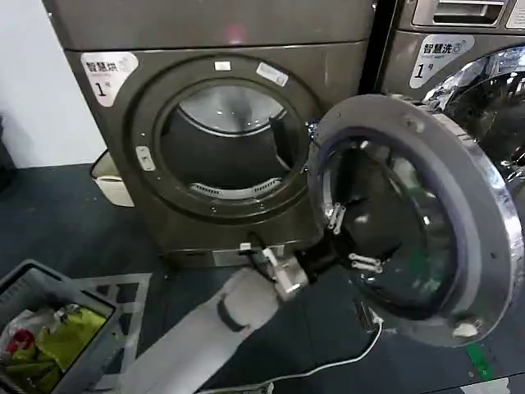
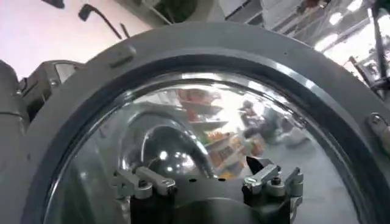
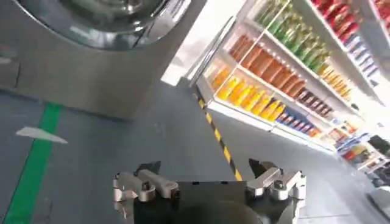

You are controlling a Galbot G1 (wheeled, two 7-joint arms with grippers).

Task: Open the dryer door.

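We see the dryer door (image 1: 459,238) swung wide, the drum (image 1: 225,148) bare inside. At eight o'clock, a grey basket (image 1: 90,308) holds crumpled clothes (image 1: 45,336). Our left pincer (image 1: 349,240) spreads open against the door glass; the right pincer (image 3: 208,182) gapes open above the floor (image 3: 122,152).

floor (image 1: 66,222): dark grey | wall (image 1: 33,82): white | shelves (image 3: 286,79) w/ bottles | green floor stripe (image 3: 33,164)

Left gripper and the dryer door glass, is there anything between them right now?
Nothing: in the left wrist view the open left gripper faces the dryer door glass with a bare gap between them. The head view shows it inside the swung-open door.
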